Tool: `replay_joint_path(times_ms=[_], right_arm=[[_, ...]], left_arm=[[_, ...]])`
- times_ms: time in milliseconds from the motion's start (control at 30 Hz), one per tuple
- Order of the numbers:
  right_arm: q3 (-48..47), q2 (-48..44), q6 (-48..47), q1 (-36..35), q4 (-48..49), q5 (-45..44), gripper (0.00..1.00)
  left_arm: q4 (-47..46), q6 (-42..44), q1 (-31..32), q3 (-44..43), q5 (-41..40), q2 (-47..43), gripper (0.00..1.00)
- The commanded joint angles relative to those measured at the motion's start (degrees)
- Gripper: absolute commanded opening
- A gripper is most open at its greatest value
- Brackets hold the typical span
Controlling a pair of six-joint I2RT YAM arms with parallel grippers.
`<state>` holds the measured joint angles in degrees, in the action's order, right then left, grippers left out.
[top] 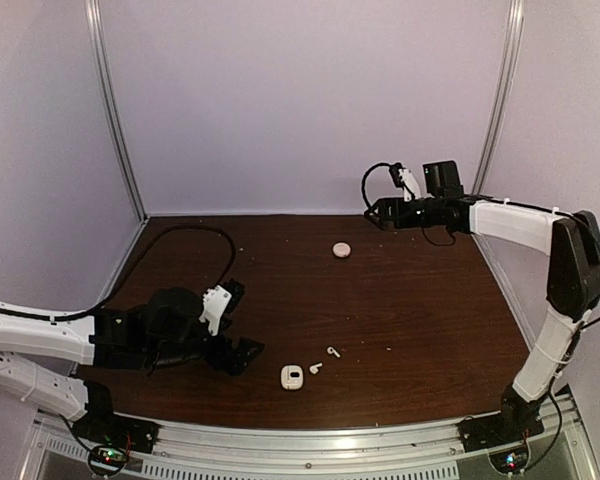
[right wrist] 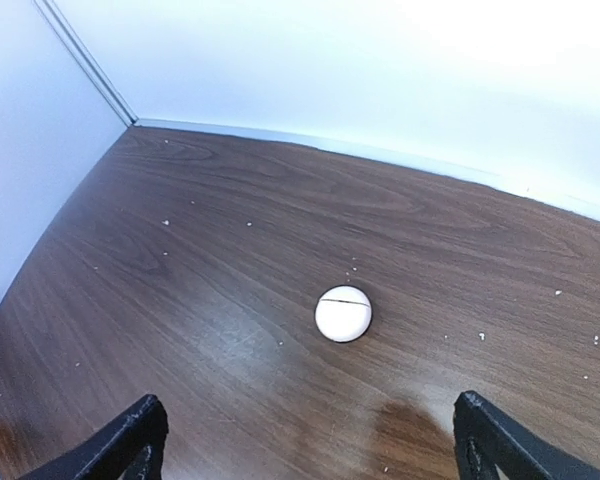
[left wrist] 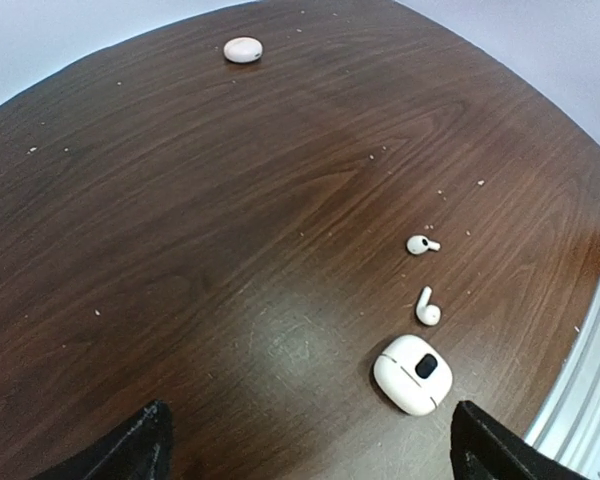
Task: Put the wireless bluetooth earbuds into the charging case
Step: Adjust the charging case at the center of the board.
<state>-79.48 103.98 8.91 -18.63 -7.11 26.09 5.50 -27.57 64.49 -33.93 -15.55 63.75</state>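
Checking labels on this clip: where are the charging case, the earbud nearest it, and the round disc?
charging case (left wrist: 400,376), left wrist view, white shell beside its dark spot.
earbud nearest the case (left wrist: 429,314), left wrist view, its bulb end.
pale round disc (right wrist: 343,320), right wrist view, face below its seam.

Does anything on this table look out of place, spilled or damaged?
The two tiny white plastic earbuds lie loose on the dark wooden table beside the small white glossy charging case, not in it. Pale specks dot the wood.
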Motion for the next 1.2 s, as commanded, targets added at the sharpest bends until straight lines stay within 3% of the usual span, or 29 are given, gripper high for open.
replay_joint_path(times_ms=[0, 167, 433, 900, 1033, 1167], right_arm=[[6.7, -9.1, -2.2, -1.2, 0.7, -3.7, 1.0], [12.2, -22.4, -4.7, -2.9, -0.5, -16.3, 1.0], [22.5, -36.6, -1.4, -2.5, 7.0, -19.6, 1.0], [21.5, -34.7, 2.4, -2.2, 1.4, -5.7, 1.0], [20.6, -33.3, 6.7, -2.1, 0.1, -11.6, 1.0], [23.4, -34.4, 9.2, -2.2, 3.9, -10.5, 1.0]], left_arm=[[-8.0, 1.8, 1.2, 3.1, 4.9, -0.9, 0.97], [-7.9, -5.2, 6.1, 2.7, -0.6, 4.6, 0.94], [1.4, -21.8, 15.4, -9.2, -11.3, 23.4, 0.96], [6.6, -29.2, 16.8, -19.1, -12.6, 37.8, 0.88], [7.9, -31.0, 16.6, -19.7, -13.4, 39.1, 0.84], [7.4, -31.6, 15.5, -19.1, -13.3, 39.2, 0.83]])
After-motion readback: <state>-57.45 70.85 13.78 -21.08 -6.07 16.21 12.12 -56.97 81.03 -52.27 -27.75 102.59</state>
